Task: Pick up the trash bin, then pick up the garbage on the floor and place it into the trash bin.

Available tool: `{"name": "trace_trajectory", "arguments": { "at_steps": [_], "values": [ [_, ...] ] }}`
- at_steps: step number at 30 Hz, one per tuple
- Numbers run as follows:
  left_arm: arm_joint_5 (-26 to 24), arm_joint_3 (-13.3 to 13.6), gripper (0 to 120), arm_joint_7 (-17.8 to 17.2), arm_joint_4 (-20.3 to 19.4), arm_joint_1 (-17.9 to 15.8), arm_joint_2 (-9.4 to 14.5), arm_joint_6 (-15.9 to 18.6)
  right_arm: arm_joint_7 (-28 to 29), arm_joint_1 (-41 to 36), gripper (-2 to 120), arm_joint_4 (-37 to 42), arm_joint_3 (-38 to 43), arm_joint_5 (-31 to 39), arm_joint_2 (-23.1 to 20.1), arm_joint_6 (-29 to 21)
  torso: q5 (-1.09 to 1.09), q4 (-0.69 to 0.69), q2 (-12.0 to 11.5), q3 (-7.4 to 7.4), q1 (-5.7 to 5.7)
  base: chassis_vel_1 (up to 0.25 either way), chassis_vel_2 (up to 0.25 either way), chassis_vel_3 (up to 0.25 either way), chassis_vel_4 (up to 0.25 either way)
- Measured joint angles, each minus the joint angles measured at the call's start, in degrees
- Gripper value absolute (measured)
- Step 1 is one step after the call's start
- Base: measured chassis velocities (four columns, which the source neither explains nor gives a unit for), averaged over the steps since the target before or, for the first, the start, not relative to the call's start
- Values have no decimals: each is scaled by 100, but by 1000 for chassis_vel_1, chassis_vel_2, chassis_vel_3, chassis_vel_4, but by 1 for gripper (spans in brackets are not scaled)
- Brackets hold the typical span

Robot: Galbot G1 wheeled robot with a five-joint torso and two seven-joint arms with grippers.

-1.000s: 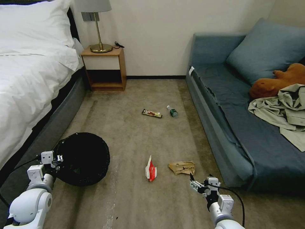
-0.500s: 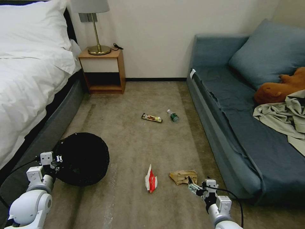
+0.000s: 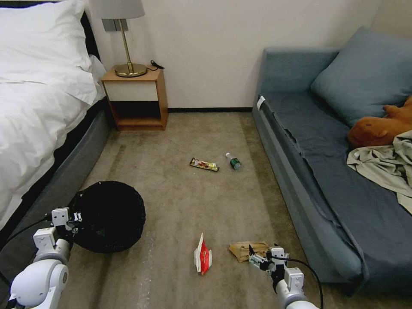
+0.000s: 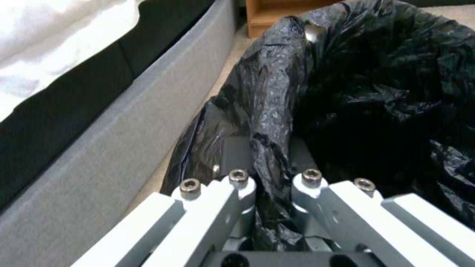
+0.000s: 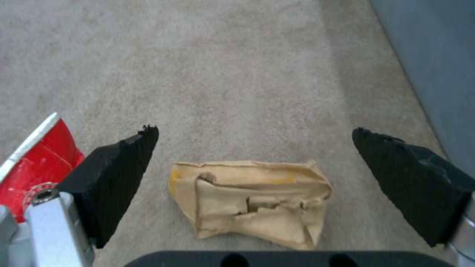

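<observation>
The trash bin (image 3: 109,216), lined with a crinkled black bag, hangs at my lower left; my left gripper (image 3: 76,217) is shut on its rim, and the left wrist view shows the fingers clamping the bag fold (image 4: 269,174). My right gripper (image 3: 255,256) hovers open just over the crumpled brown paper bag (image 3: 244,251). In the right wrist view the paper bag (image 5: 252,200) lies between and below the spread fingers of the right gripper (image 5: 253,131). A red-and-white snack packet (image 3: 202,257) lies to its left. Farther ahead lie a dark bar wrapper (image 3: 204,164) and a small green-labelled bottle (image 3: 234,161).
A bed (image 3: 38,116) runs along the left and a blue sofa (image 3: 326,171) along the right, with beige clothing (image 3: 386,165) and a brown plush toy on it. A wooden nightstand (image 3: 135,101) with a lamp stands by the far wall. Carpet lies between.
The head camera has moved forward and down, so the litter sits lower in the picture. My right gripper has come closer to the brown paper bag. The left gripper still holds the bin.
</observation>
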Motion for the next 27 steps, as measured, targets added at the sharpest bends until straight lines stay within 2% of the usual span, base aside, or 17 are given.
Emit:
{"name": "trace_trajectory", "arguments": {
  "at_steps": [6,9,11,13,14,18,20,22,23,27],
  "values": [
    [-1,-7,4,-11,77,-62,13,-1,3,160,100,-213,-145,-40,-182,-109,0,0,0,0,0,-81,93,86,-81],
    [0,-6,4,-14,127,-94,23,-17,-3,371,100,-429,-259,-41,-438,-277,0,0,0,0,0,-66,32,64,-47],
    [20,-2,4,-13,163,-120,18,-28,-28,598,100,-632,-365,-37,-741,-420,2,0,0,0,0,-29,12,13,-20],
    [28,2,4,-13,170,-124,13,-32,-40,655,100,-687,-389,-40,-823,-433,1,0,0,0,0,0,0,0,0],
    [50,8,4,-13,178,-126,-3,-39,-87,783,100,-868,-457,-77,-1033,-445,0,1,0,0,0,0,0,0,0],
    [74,11,4,-13,176,-107,-24,-50,-200,903,100,-1098,-567,-129,-1334,-444,2,0,0,0,0,0,0,0,0],
    [99,-5,3,-7,130,-67,-59,-66,-340,1114,100,-1369,-844,-147,-1718,-435,1,-1,0,0,0,0,0,0,0],
    [105,-16,3,-6,105,-60,-68,-66,-374,1191,100,-1441,-945,-149,-1824,-432,2,-1,0,0,0,0,0,0,0],
    [113,-55,3,-7,15,-39,-89,-68,-464,1409,100,-1571,-1220,-132,-2051,-424,1,-1,0,0,0,0,0,0,0],
    [120,-107,3,11,-130,12,-116,-66,-615,1758,100,-1746,-1644,-34,-2327,-406,3,0,0,0,0,0,0,0,0]
  ]
}}
